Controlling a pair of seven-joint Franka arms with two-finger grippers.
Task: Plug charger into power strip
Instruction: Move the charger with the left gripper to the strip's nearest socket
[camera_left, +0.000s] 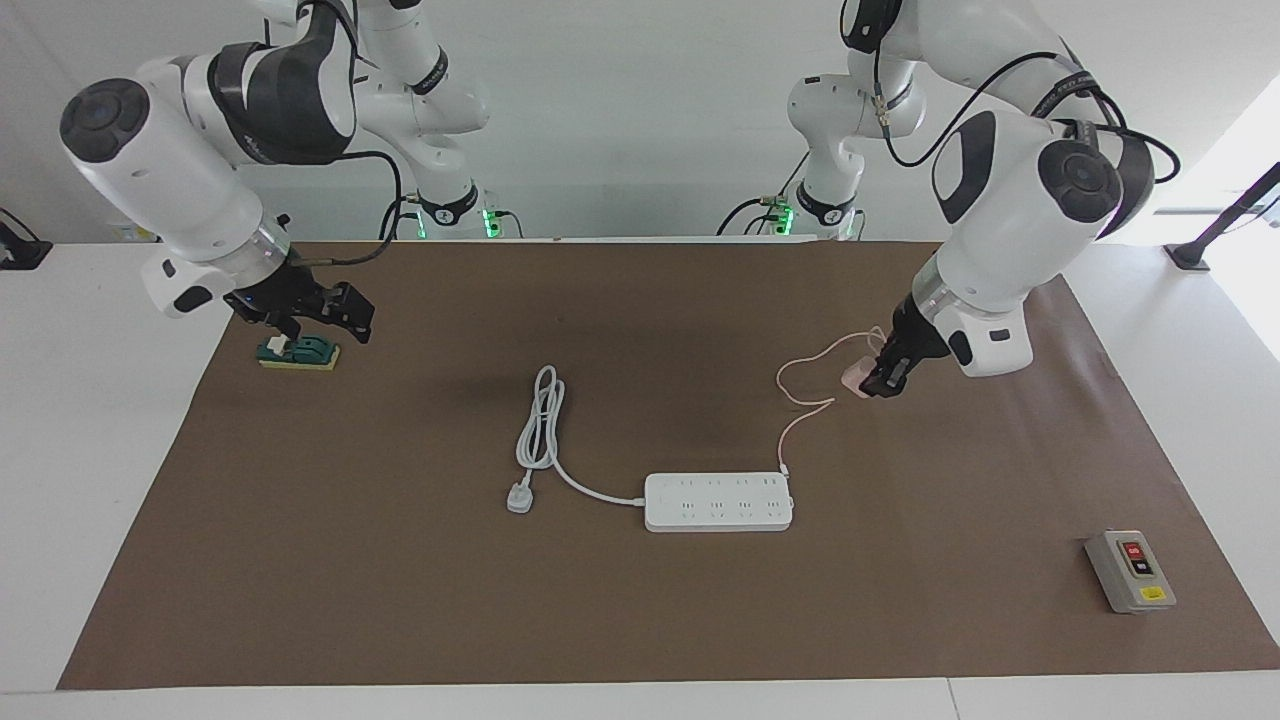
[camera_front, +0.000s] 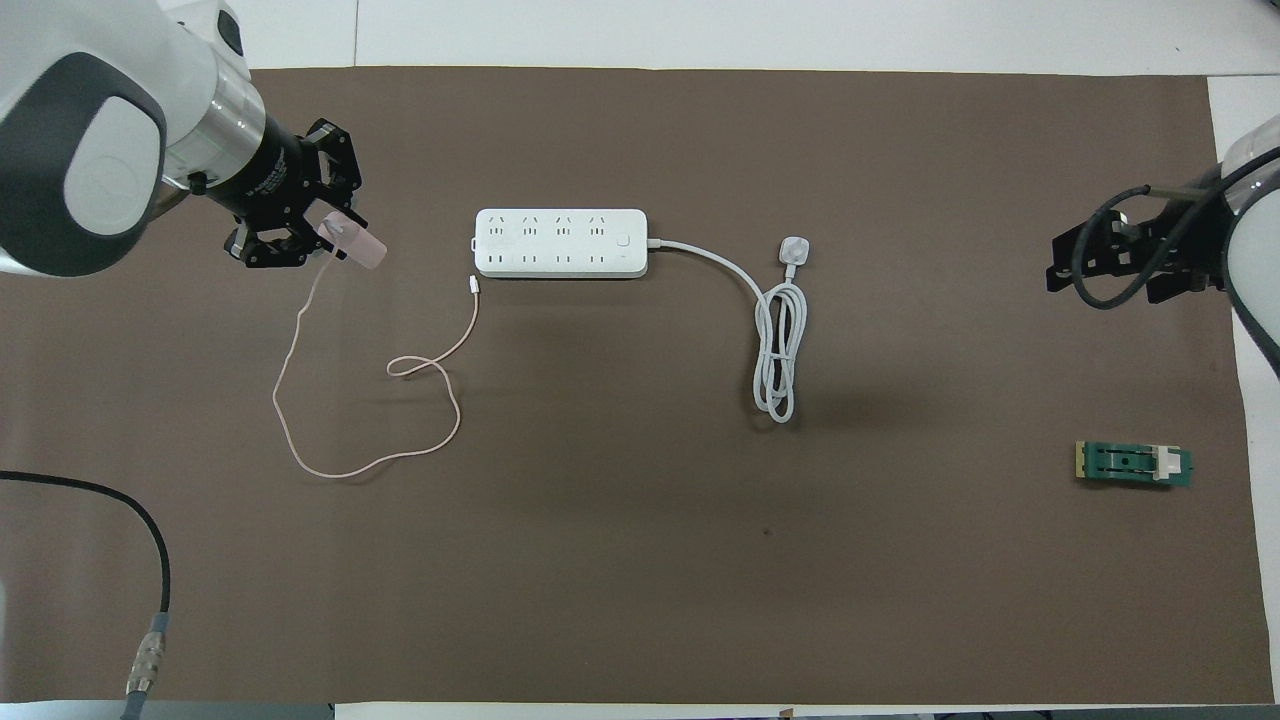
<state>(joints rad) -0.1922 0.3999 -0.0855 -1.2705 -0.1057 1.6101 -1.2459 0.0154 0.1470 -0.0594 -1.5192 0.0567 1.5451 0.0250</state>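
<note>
1. Facing view: the left gripper (camera_left: 886, 381) is clamped on the charger (camera_left: 856, 376), a small pink cube held in the air over the brown mat (camera_left: 640, 620), toward the left arm's end of the table. Its thin pink cable (camera_left: 800, 398) loops down and trails to a spot just beside the power strip (camera_left: 718, 501), which lies flat mid-table, farther from the robots.
2. Same view: the right gripper (camera_left: 320, 312) moves with its jaws apart, well to the side of a small green block (camera_left: 298, 353) at the right arm's end. A grey switch box (camera_left: 1130, 571) sits well apart from the strip.
3. Overhead view: the charger (camera_front: 352, 243) is held beyond the short end of the strip (camera_front: 560, 243). To plug in well, I judge the prongs should be turned to face down, centred over a free socket, lined up with its slots, then pushed straight down; the loose cable could snag.
4. Writing: the switch box carries red and yellow labels, too small to read; no brand shows.
</note>
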